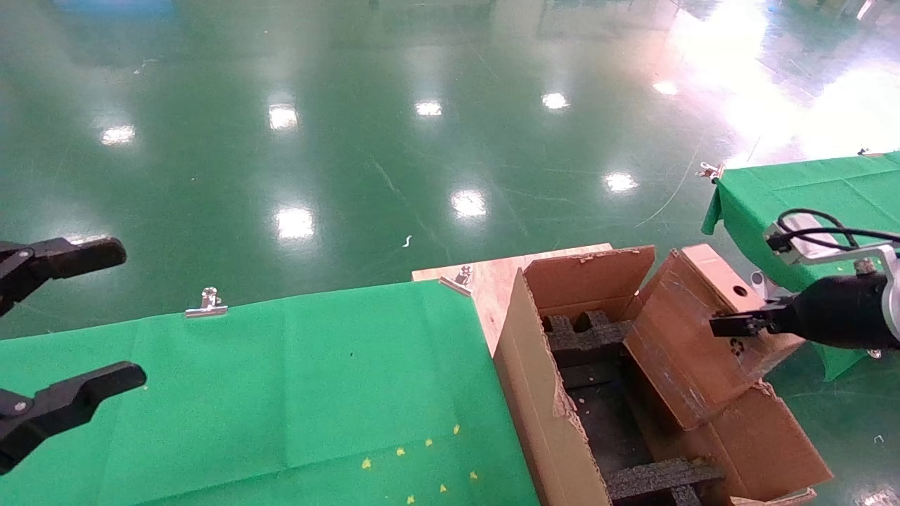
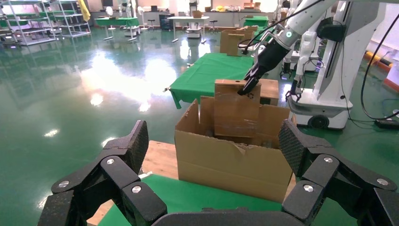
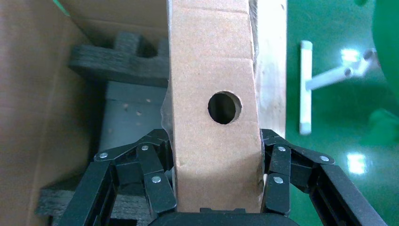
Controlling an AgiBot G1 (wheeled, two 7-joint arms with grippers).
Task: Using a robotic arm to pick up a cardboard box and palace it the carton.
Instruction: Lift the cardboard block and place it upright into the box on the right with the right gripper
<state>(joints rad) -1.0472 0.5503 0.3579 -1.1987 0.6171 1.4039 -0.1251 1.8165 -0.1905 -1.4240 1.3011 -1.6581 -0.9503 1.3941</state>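
The small brown cardboard box (image 1: 692,337), with a round hole (image 3: 224,108) in its narrow face, hangs tilted over the right half of the big open carton (image 1: 541,393), its lower end below the carton's rim. My right gripper (image 1: 731,325) is shut on the box's upper end, with a finger (image 3: 157,181) pressed on each broad side. Black foam inserts (image 1: 598,337) line the carton's floor. In the left wrist view the box (image 2: 235,110) stands up out of the carton (image 2: 230,162). My left gripper (image 1: 112,316) hangs open and empty over the green table's left edge.
A green cloth table (image 1: 281,393) with metal clips (image 1: 207,303) lies left of the carton, and a bare wooden board (image 1: 492,277) sits behind it. A second green table (image 1: 808,190) stands at the right. Torn carton flaps (image 1: 766,436) splay outward. A white robot base (image 2: 324,103) stands behind.
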